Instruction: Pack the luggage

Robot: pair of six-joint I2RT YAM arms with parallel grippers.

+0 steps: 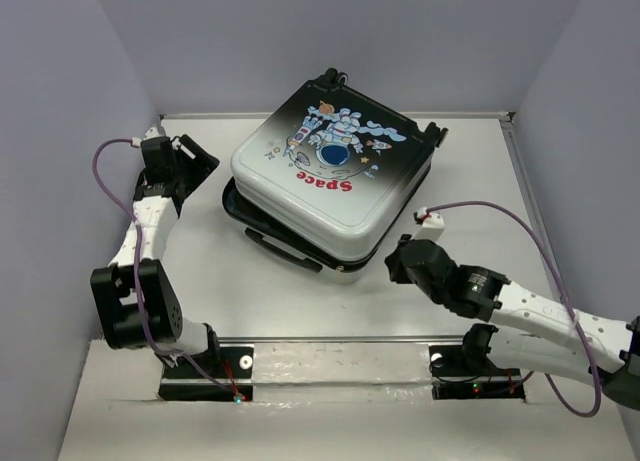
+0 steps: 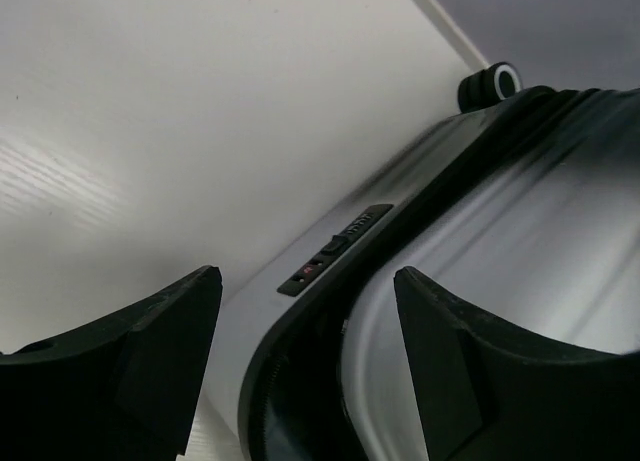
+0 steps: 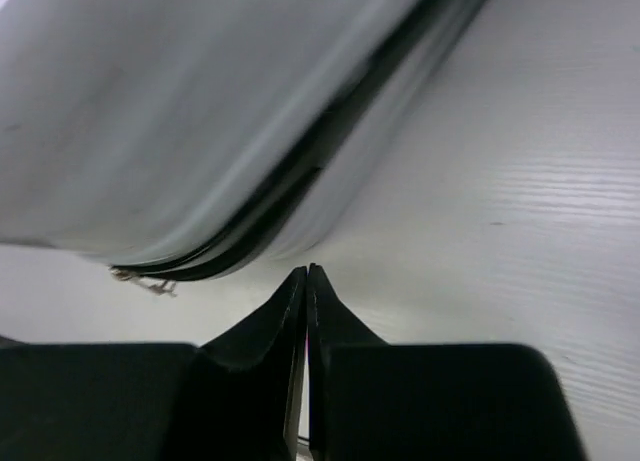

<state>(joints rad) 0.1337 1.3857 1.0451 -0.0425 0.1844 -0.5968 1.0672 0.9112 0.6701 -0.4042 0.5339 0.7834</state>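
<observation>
The suitcase (image 1: 335,176) is lying flat on the table (image 1: 250,301) with the astronaut side facing up, sitting between the two pincers: off to the right of the left one, and just ahead of and above the right one. Its two halves are looking slightly out of line, with a dark seam (image 3: 290,176) showing along the edge, so I'm judging the lid as down but not fastened.

The left pincer (image 2: 303,276) is standing wide open and holding nothing. The suitcase's rounded corner is filling the space just past its right finger, the lock (image 2: 335,249) is sitting right ahead between the tips, and a wheel (image 2: 492,84) is peeking out well beyond.

The right pincer (image 3: 307,271) is pressed fully closed and empty. The seam is running just above its tips, and a small metal tab (image 3: 140,281) is dangling up and to the left (possibly the zip pull, too blurred to say).

Now the risks. That shell is looking glossy and curved, so open fingers closing on the corner are likely slipping off rather than biting. A closed pincer nudging the edge is more likely shoving the whole suitcase across the smooth table than seating the lid. And if the halves are sitting askew when the fastening begins, it is liable to jam.
</observation>
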